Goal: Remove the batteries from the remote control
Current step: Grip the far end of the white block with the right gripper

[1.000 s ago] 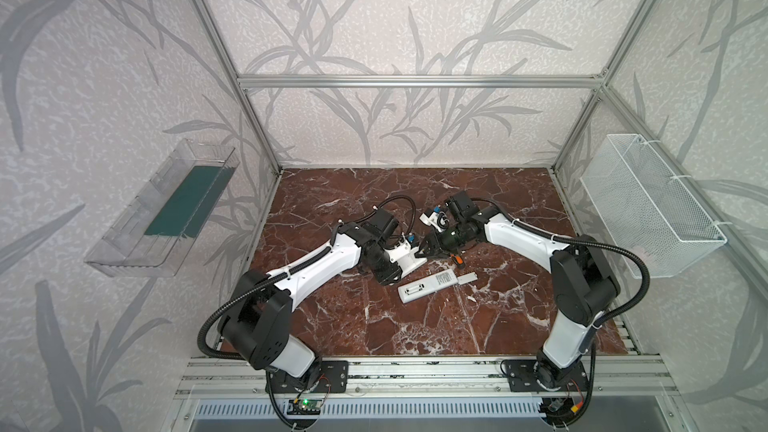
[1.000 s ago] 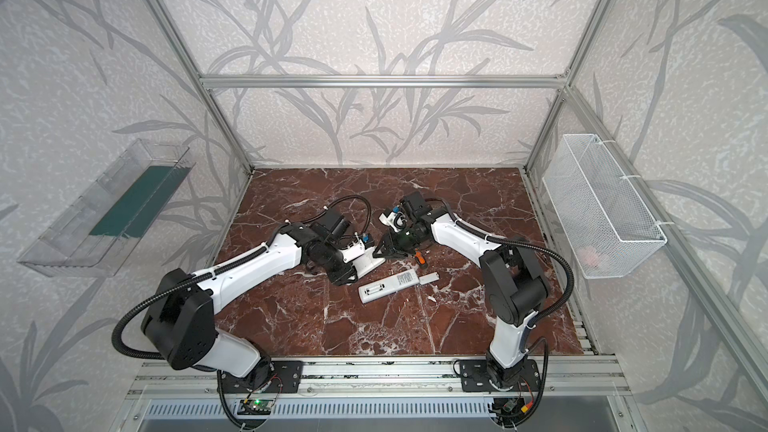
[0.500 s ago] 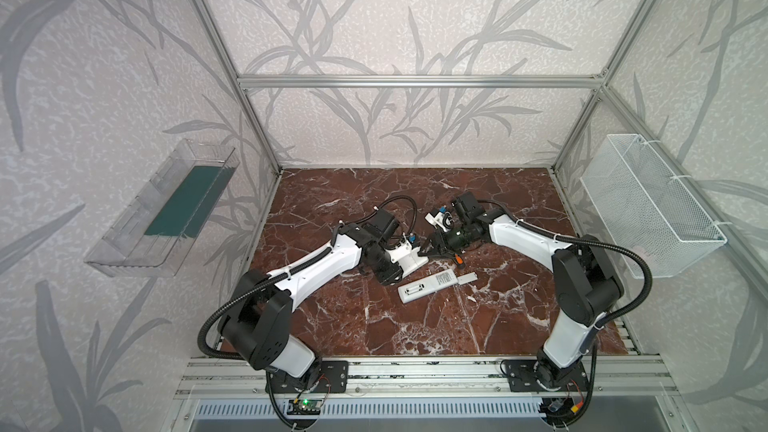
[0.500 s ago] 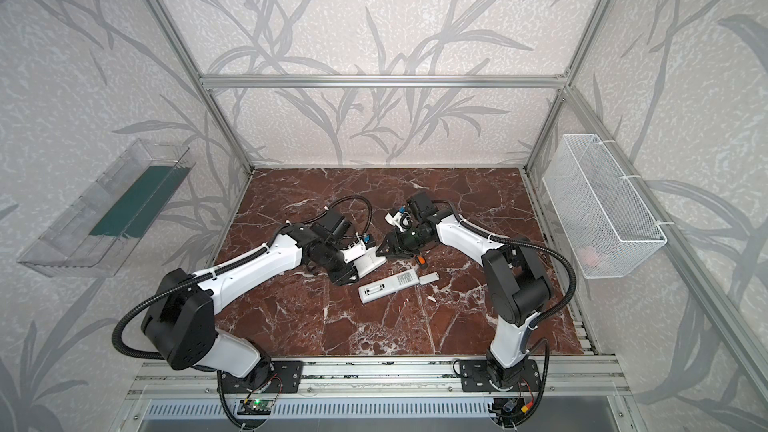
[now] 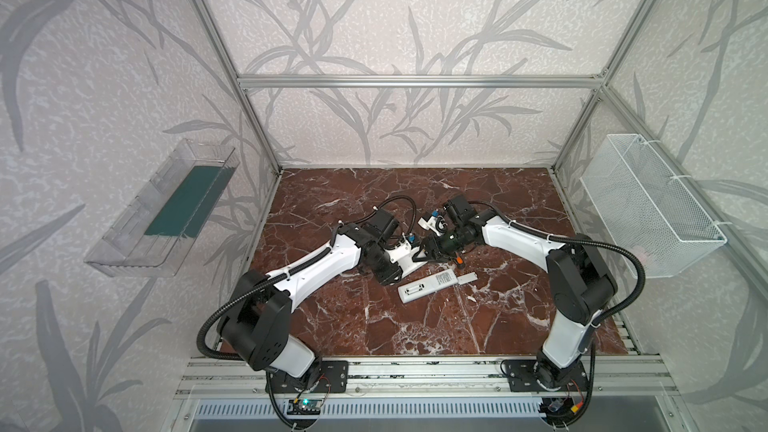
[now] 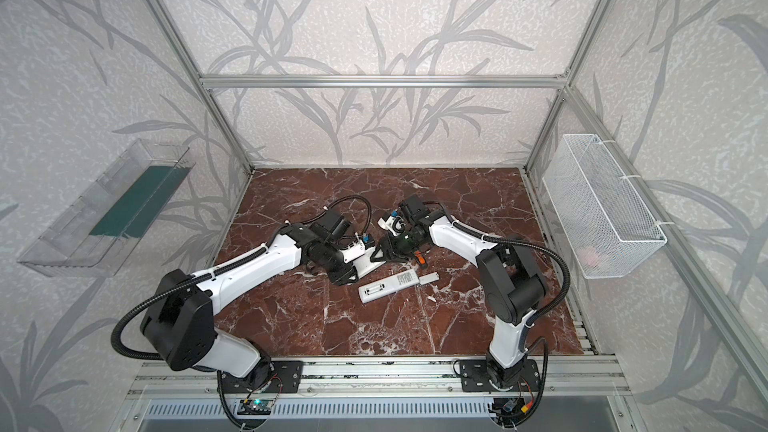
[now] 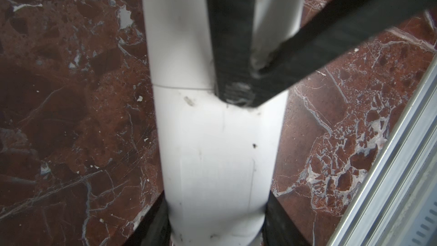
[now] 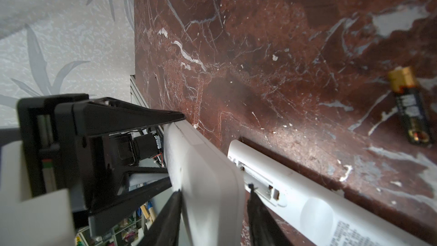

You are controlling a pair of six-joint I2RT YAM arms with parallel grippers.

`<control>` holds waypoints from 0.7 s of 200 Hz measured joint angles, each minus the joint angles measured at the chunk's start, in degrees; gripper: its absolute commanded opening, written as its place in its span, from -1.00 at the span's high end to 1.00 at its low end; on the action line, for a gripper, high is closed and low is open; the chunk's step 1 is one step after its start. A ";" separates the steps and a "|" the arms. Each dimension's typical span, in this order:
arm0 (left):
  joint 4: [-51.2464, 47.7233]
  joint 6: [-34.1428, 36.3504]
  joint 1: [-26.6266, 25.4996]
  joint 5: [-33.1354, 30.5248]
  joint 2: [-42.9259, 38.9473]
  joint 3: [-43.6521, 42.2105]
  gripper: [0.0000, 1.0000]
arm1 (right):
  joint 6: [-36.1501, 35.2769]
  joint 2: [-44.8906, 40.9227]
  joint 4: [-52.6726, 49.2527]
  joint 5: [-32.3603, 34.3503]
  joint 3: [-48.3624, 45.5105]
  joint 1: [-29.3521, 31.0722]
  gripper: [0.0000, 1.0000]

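Abt halfway: one battery (image 8: 411, 107) loose on tabletop (image 5: 332, 326), flat remote (image 5: 428, 285) at 5 o'clock of held remote (image 5: 407, 261) looks emptied; left end effector (image 7: 216, 195) clamps held remote, seemingly unopened, right end effector (image 8: 212, 192) state unclear.

No legible text anywhere: fine print on the lying remote (image 8: 350, 230) and lettering on the battery (image 8: 411, 105) too blurred to read.

Both units, left arm (image 5: 313, 270) at lower left and right arm (image 5: 517, 238) at right in both top views, present white link shells, black rounded joint housings, black corrugated cable conduits (image 5: 202, 332) secured with white ties, and black screwed base plates (image 5: 336, 376).
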 measured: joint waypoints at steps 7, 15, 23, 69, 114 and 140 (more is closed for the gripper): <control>-0.02 0.00 0.00 -0.15 0.00 -0.09 0.33 | 0.09 0.00 0.07 -0.11 0.00 -0.02 0.36; -0.02 0.02 0.00 -0.26 0.00 -0.20 0.33 | 0.33 0.00 0.09 -0.33 0.00 -0.13 0.36; 0.09 0.02 0.00 -0.28 0.00 -0.20 0.33 | 0.28 0.00 0.13 -0.44 0.00 -0.26 0.36; 0.76 0.00 0.00 -0.33 0.00 -0.20 0.33 | 0.46 -0.13 0.79 -1.05 -0.70 -1.60 0.14; 0.42 0.02 0.00 -0.35 0.00 -0.20 0.33 | 0.31 -0.13 1.09 0.11 -0.81 -2.25 0.11; 0.04 0.09 0.00 -0.57 0.00 -0.24 0.33 | -0.31 -0.17 0.96 0.33 -0.81 -2.25 0.39</control>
